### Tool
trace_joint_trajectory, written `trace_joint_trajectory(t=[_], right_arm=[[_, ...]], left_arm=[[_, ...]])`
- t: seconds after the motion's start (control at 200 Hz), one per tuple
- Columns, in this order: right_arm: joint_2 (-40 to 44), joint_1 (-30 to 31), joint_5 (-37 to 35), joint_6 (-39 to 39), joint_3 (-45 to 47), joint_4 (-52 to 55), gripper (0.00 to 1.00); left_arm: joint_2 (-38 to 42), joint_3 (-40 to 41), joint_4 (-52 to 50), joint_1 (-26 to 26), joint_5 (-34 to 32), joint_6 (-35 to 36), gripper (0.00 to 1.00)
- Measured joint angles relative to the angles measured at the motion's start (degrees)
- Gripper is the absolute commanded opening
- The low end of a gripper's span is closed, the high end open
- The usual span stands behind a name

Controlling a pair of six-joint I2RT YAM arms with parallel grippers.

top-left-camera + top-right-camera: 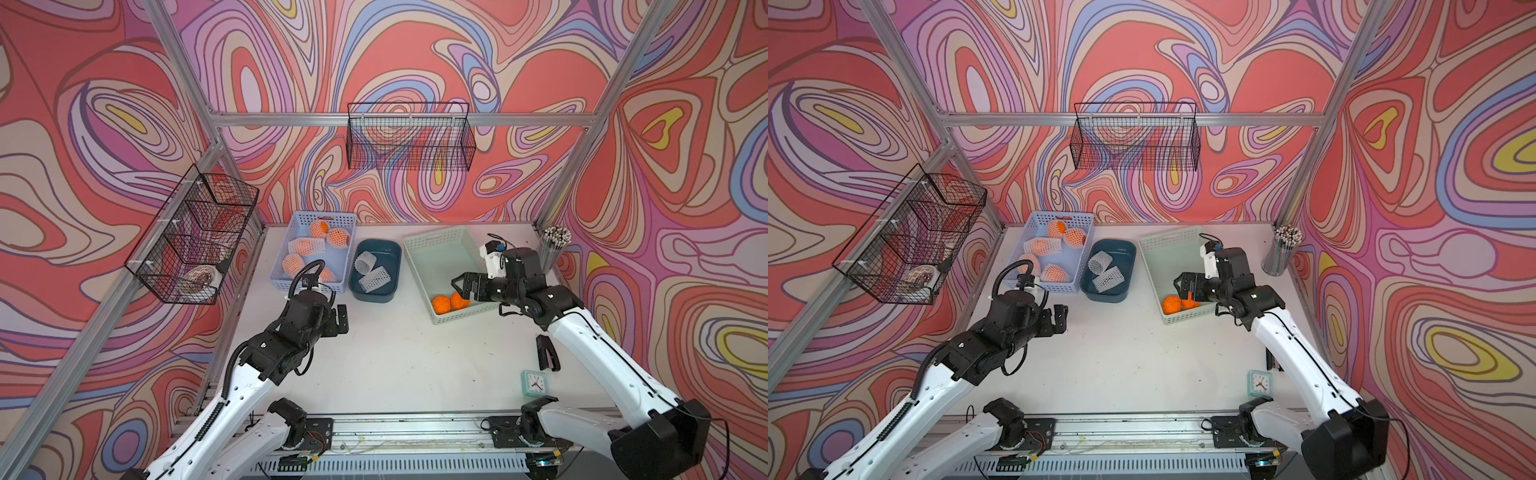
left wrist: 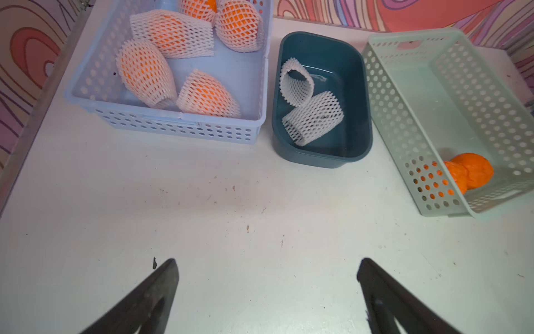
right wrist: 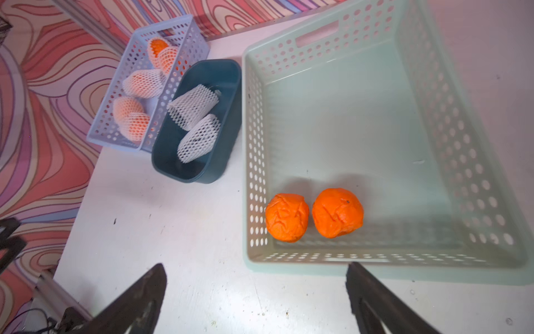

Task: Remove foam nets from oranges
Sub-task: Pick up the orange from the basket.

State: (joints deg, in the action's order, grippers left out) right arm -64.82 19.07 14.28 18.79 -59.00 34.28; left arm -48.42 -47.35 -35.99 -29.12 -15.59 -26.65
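Observation:
Several oranges in white foam nets [image 1: 305, 246] [image 2: 144, 72] lie in a lavender basket [image 1: 299, 286] at the back left. Two empty foam nets [image 1: 374, 278] [image 2: 313, 117] [image 3: 198, 138] lie in a dark teal tub [image 1: 372, 297] beside it. Two bare oranges [image 1: 441, 304] [image 3: 287, 217] sit together in the near corner of a mint basket [image 1: 417, 274] [image 3: 462, 144]. My left gripper [image 1: 336, 320] [image 2: 267, 269] is open and holds nothing, hovering over bare table in front of the lavender basket. My right gripper [image 1: 459, 289] [image 3: 255, 273] is open and holds nothing, well above the mint basket.
Black wire baskets hang on the left frame [image 1: 195, 237] and the back rail [image 1: 409, 137]. A cup of sticks [image 1: 552, 245] stands at the back right corner. A small clock [image 1: 535, 382] and a black clip-like part [image 1: 546, 353] lie near the right arm.

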Motion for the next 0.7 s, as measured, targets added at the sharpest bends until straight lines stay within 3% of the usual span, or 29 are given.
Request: trace_joint_trajectory(t=[0.115, 0.295, 0.476, 0.701], right_arm=[[1.86, 5.57, 0.57, 0.33, 2.29, 0.04, 0.98], [2.93, 14.14, 0.09, 1.66, 5.7, -0.26, 0.98], [4.66, 16.33, -0.92, 3.41, 10.75, -0.63, 0.98], [7.61, 17.9, -1.88, 5.14, 14.69, -0.17, 0.98]], left_arm=[[-5.53, -1.27, 2.49, 2.25, -1.49, 0.04, 1.0], [-16.33, -6.69, 6.32, 12.13, 3.02, -0.87, 1.0], [-27.65, -12.31, 10.38, 19.15, 9.29, -3.85, 0.98], [-40.41, -20.39, 11.37, 22.12, 11.96, -6.23, 0.97]])
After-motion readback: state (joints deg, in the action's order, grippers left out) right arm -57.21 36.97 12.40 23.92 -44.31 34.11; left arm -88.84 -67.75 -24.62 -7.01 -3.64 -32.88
